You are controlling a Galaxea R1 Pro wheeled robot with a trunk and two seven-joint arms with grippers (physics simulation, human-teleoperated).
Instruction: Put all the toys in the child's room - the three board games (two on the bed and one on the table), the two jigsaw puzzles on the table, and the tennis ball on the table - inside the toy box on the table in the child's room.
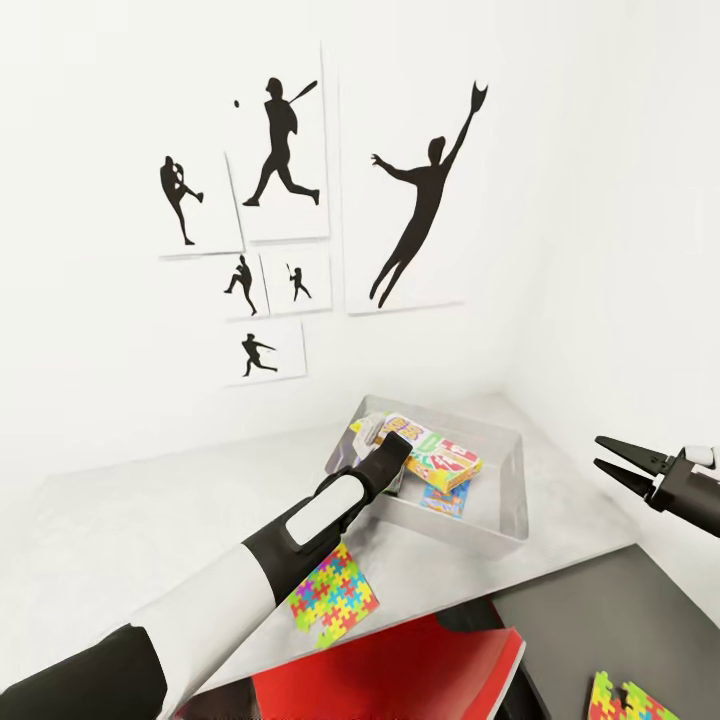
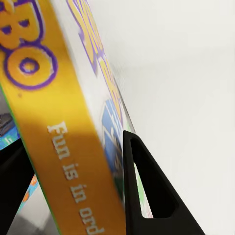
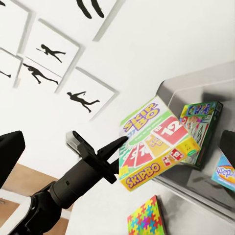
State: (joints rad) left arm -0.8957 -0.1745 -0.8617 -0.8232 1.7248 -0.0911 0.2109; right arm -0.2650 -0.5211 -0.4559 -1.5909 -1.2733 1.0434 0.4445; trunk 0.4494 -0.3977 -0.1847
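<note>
Left gripper clamped on Skip-Bo board game box, held tilted above toy box on pale grey table. Inside toy box: green-edged board game and blue-cyan box. Right gripper parted, holding nothing, off to the right. Jigsaw puzzle flat on table just beside toy box; second puzzle on dark lower section.

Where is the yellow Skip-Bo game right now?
In the head view, the Skip-Bo game is center-right, held by the left gripper over the toy box, above other boxes inside.
</note>
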